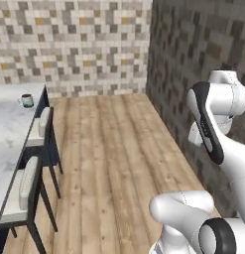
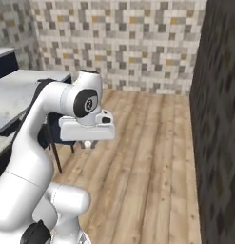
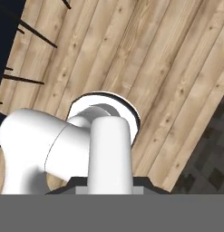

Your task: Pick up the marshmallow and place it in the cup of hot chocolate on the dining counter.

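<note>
So the cup of hot chocolate (image 1: 27, 100) is sitting way up at the far end of the dining counter (image 1: 10, 134), right by the far corner on the stool side, close to the edge. It's upright, pale with a greenish lower band and a little handle poking out on its left in the left base view. The counter top is that white-grey veined marble, and two pale stools (image 1: 26, 191) on dark legs are tucked along its edge, one nearer the cup and one nearer the camera.

The arm is folded up well away from the cup, over the wooden floor (image 1: 109, 158). In the right base view the gripper (image 2: 89, 143) hangs under the white hand, pointing down at the planks, with the dark stool legs behind it. The jaws look held apart. There's a small whitish bit at the tips that could be the marshmallow, but honestly it's too small and blurry for me to say whether anything is being gripped.

The hand view looks straight down at the floorboards, with a dark strip of the counter base (image 3: 4, 54) in the top left corner.

Back wall is mosaic tile (image 1: 84, 44) in beige and grey, and a darker tiled wall (image 1: 193, 59) runs down the right side.
</note>
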